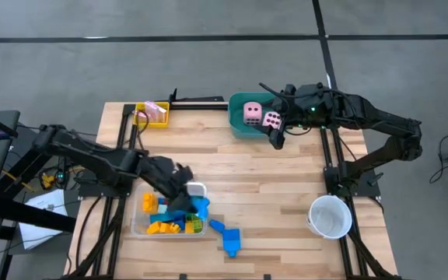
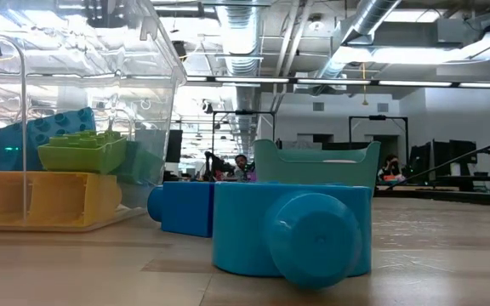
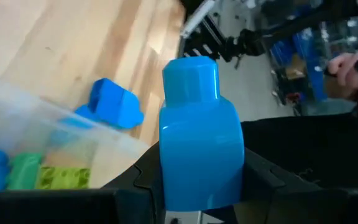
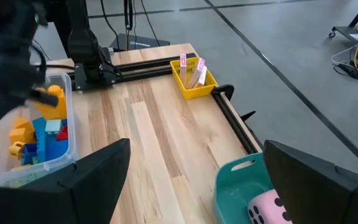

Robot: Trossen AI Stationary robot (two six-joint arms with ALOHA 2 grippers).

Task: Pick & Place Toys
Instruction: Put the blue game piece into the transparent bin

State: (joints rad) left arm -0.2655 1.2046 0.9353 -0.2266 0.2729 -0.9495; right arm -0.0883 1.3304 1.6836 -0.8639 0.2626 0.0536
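My left gripper [image 1: 187,197] is shut on a light-blue block [image 3: 197,137] above the right end of the clear tray [image 1: 140,229]. The tray holds several blue, yellow-orange and green blocks [image 1: 169,222]. Blue blocks [image 1: 228,236] lie on the table right of the tray and fill the front of the low view [image 2: 292,234]. My right gripper [image 1: 277,134] is open and empty at the near right corner of the teal tub [image 1: 241,129]. Two pink dice [image 1: 260,116] lie in the tub. Pink-white cards [image 1: 156,111] stand in the yellow tray [image 1: 141,118]. My left gripper pinches the light-blue block's two opposite sides [image 3: 166,180] between its two fingers [image 3: 263,177]. The block's round stud end [image 3: 191,74] sticks out ahead of the fingers. The block is lifted clear, over the clear tray's right rim [image 3: 73,121].
A white cup [image 1: 330,216] stands at the near right of the table. The teal tub shows behind the blue blocks in the low view [image 2: 313,166]. Bare wood lies between the trays at the table's middle [image 1: 239,167]. A person's hand [image 3: 353,65] shows beyond the table.
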